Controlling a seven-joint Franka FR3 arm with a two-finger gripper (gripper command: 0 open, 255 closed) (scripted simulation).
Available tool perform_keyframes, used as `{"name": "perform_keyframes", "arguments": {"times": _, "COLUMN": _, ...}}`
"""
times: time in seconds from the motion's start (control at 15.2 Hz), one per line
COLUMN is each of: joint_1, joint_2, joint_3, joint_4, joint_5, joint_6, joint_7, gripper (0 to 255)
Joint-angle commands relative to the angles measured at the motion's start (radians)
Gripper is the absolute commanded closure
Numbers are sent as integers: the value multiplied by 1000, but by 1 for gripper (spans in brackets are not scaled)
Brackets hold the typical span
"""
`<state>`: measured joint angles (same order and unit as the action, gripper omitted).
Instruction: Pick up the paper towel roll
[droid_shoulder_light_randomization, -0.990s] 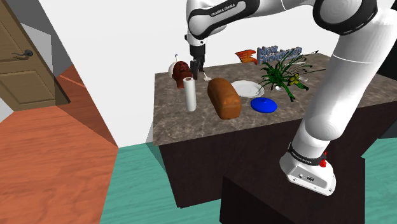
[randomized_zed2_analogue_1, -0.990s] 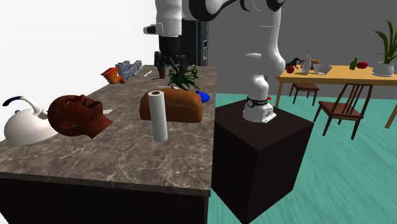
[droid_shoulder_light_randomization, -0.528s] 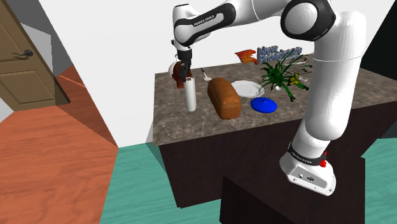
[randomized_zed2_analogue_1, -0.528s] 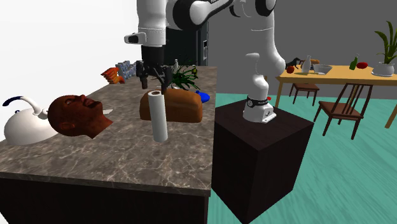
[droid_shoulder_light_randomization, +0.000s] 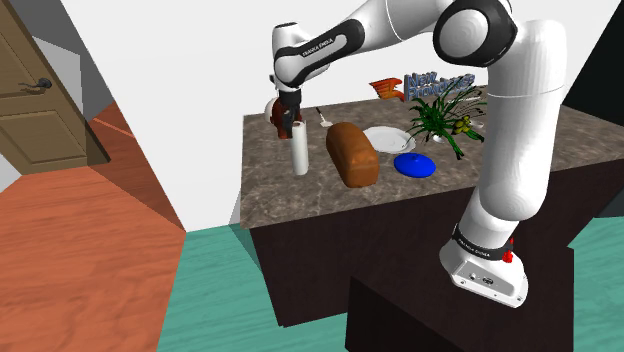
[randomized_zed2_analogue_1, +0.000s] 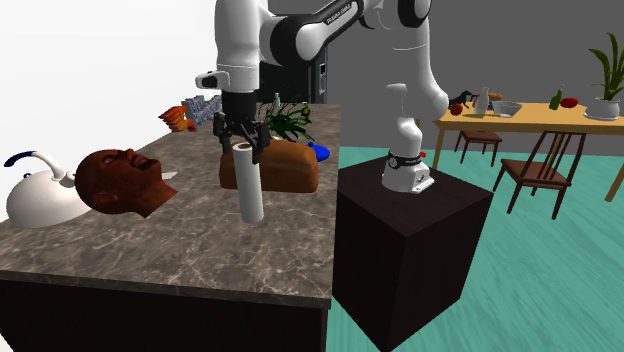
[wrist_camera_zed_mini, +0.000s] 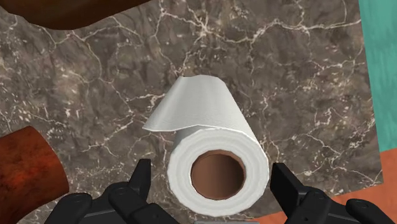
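Overhead, the parted gripper (wrist_camera_zed_mini: 211, 173) straddles the paper towel roll (wrist_camera_zed_mini: 213, 146) without touching.

Veined counter (droid_shoulder_light_randomization: 280, 192): paper towel roll (droid_shoulder_light_randomization: 299, 150), loaf (droid_shoulder_light_randomization: 352, 154), plate (droid_shoulder_light_randomization: 388, 138)

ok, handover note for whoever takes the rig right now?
Hand: open, pointing down over the roll. Its fingers flank the roll's top end, neither touching it.
Roll: upright on the counter, next to the loaf, not held.
Done: hand lined up on the roll.
Left: probably lower a bit more, close on the roll, lift it off the counter.
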<state>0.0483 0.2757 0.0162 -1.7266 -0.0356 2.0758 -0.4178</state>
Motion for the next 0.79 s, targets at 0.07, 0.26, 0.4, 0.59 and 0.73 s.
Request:
{"name": "perform_keyframes", "arguments": {"times": 0.07, "joint_1": -1, "joint_2": 1, "joint_3": 0, "joint_4": -4, "joint_5": 0, "joint_6": 6, "joint_7": -1, "gripper": 255}}
{"name": "perform_keyframes", "arguments": {"times": 0.26, "joint_1": -1, "joint_2": 3, "joint_3": -1, "joint_4": -2, "joint_5": 0, "joint_6": 5, "joint_7": -1, "gripper": 255}}
{"name": "perform_keyframes", "arguments": {"times": 0.4, "joint_1": -1, "joint_2": 4, "joint_3": -1, "joint_4": 0, "joint_5": 0, "joint_6": 5, "joint_7": -2, "gripper": 255}}
{"name": "perform_keyframes", "arguments": {"times": 0.59, "joint_1": 0, "joint_2": 2, "joint_3": 0, "joint_4": -2, "joint_5": 0, "joint_6": 5, "joint_7": 0, "gripper": 255}}
{"name": "perform_keyframes", "arguments": {"times": 0.73, "joint_1": 0, "joint_2": -6, "joint_3": 0, "joint_4": 15, "joint_5": 0, "joint_6": -20, "joint_7": 0, "gripper": 255}}
